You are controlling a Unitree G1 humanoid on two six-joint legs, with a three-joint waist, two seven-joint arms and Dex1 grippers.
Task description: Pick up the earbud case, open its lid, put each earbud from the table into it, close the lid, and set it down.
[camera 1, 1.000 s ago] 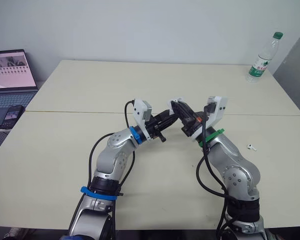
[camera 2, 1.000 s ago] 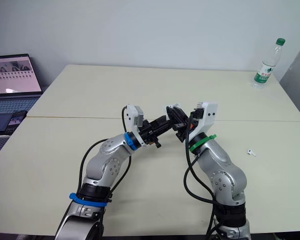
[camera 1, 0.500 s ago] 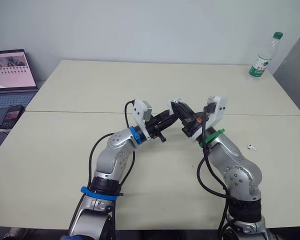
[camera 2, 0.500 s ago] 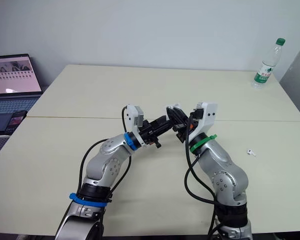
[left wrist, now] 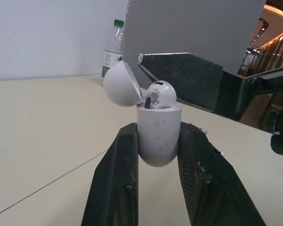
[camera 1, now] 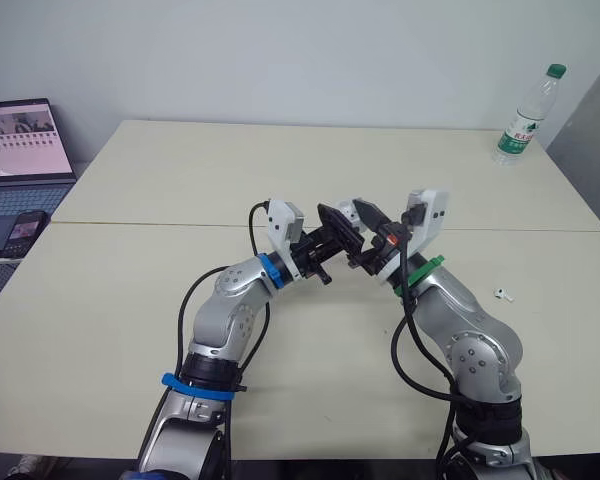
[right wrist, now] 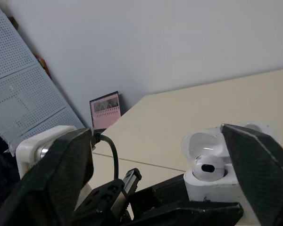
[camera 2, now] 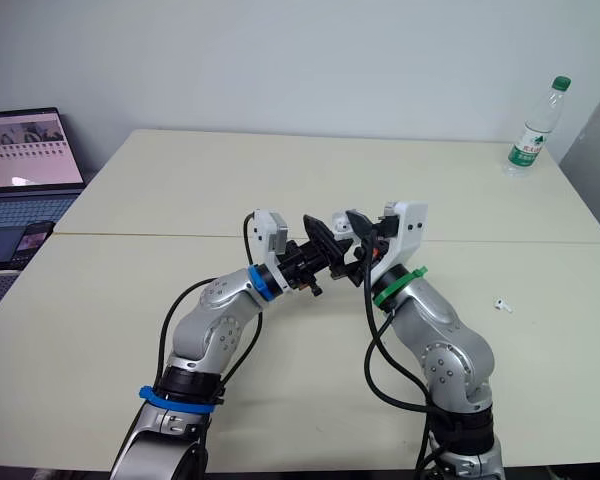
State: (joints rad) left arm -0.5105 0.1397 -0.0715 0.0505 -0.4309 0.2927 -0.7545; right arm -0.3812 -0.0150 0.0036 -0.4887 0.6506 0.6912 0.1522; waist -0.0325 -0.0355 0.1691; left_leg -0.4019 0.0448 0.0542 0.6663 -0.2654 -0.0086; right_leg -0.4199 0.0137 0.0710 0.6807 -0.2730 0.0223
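My left gripper [left wrist: 158, 131] is shut on the white earbud case [left wrist: 158, 141], holding it upright above the middle of the table. The lid [left wrist: 120, 85] stands open, and one white earbud [left wrist: 159, 95] sits in the case with its head sticking out. My right gripper [right wrist: 155, 129] is open, its fingers [right wrist: 61, 179] spread to either side of the case [right wrist: 212, 183] without touching it. A second earbud [camera 1: 502, 294] lies on the table to the right of my right arm. In the head views both grippers [camera 1: 338, 236] meet at the table's centre.
A plastic water bottle [camera 1: 525, 118] stands at the table's far right corner. A laptop [camera 1: 20, 140] and a phone [camera 1: 20, 228] sit on a separate desk to the left. The cream table [camera 1: 280, 170] has a seam across its middle.
My right gripper has gone from shut to wide open, letting go of the earbud, which now rests in the case. The left gripper and case have stayed put.
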